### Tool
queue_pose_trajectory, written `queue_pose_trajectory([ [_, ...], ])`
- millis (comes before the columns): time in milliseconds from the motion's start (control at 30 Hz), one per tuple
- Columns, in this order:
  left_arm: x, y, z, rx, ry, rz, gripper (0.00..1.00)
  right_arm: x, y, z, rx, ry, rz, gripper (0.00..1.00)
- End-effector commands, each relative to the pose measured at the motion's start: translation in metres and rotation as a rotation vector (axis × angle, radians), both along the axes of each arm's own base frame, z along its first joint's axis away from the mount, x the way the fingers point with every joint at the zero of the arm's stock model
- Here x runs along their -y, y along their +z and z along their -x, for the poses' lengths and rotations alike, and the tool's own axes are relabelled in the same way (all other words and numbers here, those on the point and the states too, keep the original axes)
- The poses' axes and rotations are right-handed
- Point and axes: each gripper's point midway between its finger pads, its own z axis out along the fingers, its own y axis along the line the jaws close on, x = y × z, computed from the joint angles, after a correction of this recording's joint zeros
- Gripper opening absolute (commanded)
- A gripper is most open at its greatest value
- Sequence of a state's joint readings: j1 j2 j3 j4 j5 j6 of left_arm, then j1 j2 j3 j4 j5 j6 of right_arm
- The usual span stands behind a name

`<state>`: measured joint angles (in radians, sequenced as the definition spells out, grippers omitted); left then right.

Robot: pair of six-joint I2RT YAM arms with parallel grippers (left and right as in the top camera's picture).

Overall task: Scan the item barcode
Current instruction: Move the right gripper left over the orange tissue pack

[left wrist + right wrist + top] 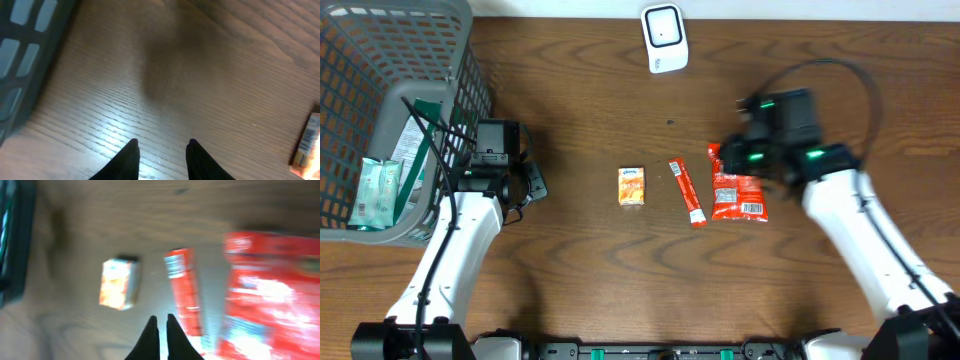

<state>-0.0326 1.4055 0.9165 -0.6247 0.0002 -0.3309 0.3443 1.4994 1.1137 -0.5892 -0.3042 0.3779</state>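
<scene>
Wooden desk [570,90]: right fingers [150,340] pressed together near the red snack bag [740,195], left fingers [127,162] spread, empty; right should open before grasping.

You're looking at a dark brown, wood-grained worktop [580,90] filling the view; light throws a pale glare [112,132] across its surface.

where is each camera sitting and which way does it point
Overhead: fixed above the table, looking straight down; left arm and right arm show.
Left wrist: on the left arm, looking down at bare wood beside the basket; left gripper shows, open.
Right wrist: on the right arm, looking down at orange box, red stick, red packet; right gripper shows, shut.
Shared: overhead and right wrist both see those three items.
</scene>
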Motion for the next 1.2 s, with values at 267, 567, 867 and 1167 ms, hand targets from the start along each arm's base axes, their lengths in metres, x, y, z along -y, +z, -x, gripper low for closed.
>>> queue_pose_trajectory([
  [267, -0.008, -0.010, 0.012, -0.057, 0.007, -0.035, 0.60, -0.125, -0.004, 0.023, 0.006, 0.148, 0.136, 0.01],
  [567, -0.008, -0.010, 0.012, -0.059, 0.007, -0.035, 0.81, -0.151, -0.037, 0.005, -0.059, 0.152, 0.253, 0.01],
  [867, -0.008, -0.010, 0.012, -0.059, 0.007, -0.035, 0.82, -0.139, -0.100, 0.016, -0.200, 0.144, 0.368, 0.01],
  [1167, -0.008, -0.010, 0.012, -0.059, 0.007, -0.035, 0.82, -0.107, -0.111, 0.021, -0.218, 0.102, 0.516, 0.01],
])
